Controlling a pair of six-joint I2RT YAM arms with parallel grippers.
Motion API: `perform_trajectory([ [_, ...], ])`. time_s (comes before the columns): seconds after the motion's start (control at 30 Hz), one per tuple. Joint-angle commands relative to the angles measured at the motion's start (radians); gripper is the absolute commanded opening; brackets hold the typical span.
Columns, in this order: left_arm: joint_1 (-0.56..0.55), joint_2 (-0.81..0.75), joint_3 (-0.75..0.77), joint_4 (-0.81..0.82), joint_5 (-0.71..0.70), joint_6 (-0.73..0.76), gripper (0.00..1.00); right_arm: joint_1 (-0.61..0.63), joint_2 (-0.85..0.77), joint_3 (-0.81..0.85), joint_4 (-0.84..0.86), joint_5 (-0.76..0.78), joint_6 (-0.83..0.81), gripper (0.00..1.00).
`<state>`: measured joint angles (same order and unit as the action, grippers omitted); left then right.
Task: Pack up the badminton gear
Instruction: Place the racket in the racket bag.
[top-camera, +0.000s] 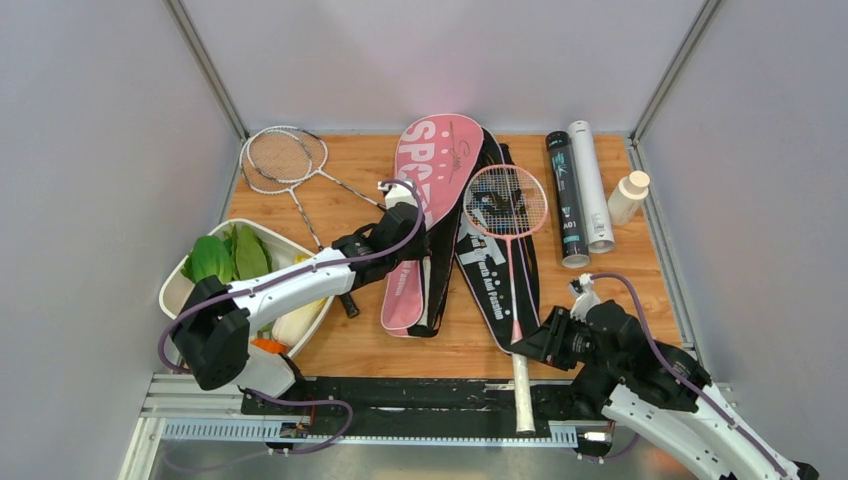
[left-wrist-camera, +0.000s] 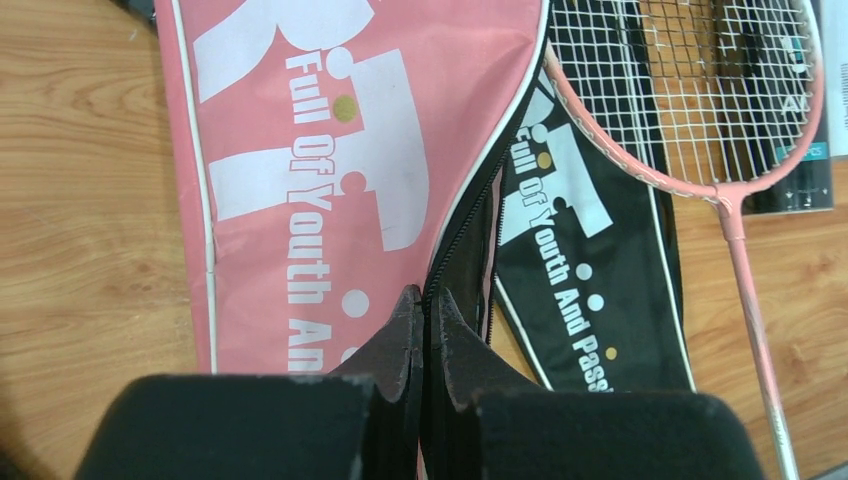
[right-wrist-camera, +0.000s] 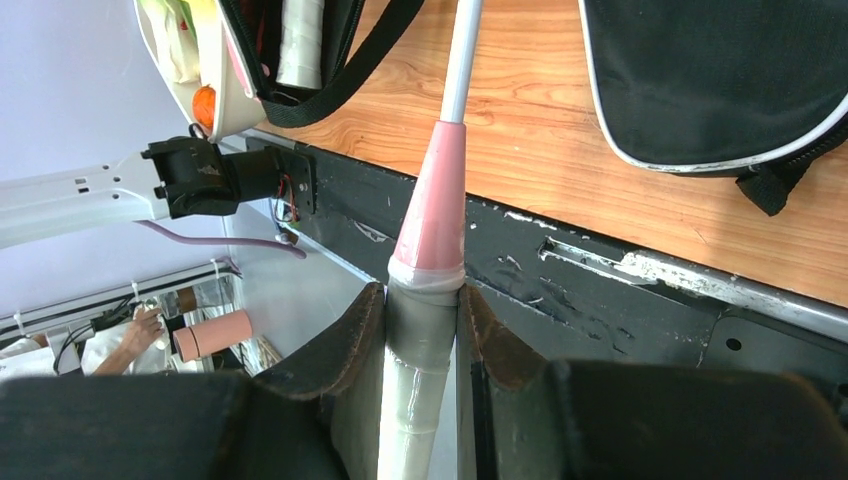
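The pink racket (top-camera: 507, 200) is raised above the black bag (top-camera: 478, 280), head far, handle near, grasped by the right end effector (right-wrist-camera: 422, 295). The left end effector (left-wrist-camera: 422, 310) pinches the pink bag (left-wrist-camera: 300, 150) beside that black bag; farther left, a white tray (top-camera: 172, 285) holds greens (top-camera: 230, 255).

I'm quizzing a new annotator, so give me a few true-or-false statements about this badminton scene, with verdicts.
1. The right gripper is shut on the pink racket at its handle. True.
2. The black tube and white tube stand upright. False: both lie on their sides.
3. The pink racket's head is held above the black racket bag. True.
4. The left gripper hangs wide open over the silver rackets. False: it is shut at the zipper edge of the pink racket bag.
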<state>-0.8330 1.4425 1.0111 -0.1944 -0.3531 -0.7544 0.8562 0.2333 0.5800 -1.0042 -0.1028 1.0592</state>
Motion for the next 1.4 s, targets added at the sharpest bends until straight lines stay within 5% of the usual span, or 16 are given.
perform_trajectory([
  [0.0, 0.014, 0.003, 0.068, 0.078, -0.091, 0.037, 0.00, 0.004, -0.030, 0.074, 0.016, -0.044, -0.035, 0.00],
  [0.93, 0.014, 0.031, 0.024, 0.141, -0.030, 0.056, 0.00, 0.004, 0.136, 0.155, 0.153, -0.172, -0.113, 0.00],
  [1.37, 0.015, -0.043, -0.100, 0.246, 0.162, -0.037, 0.00, 0.005, 0.494, -0.047, 0.828, -0.009, -0.090, 0.00],
])
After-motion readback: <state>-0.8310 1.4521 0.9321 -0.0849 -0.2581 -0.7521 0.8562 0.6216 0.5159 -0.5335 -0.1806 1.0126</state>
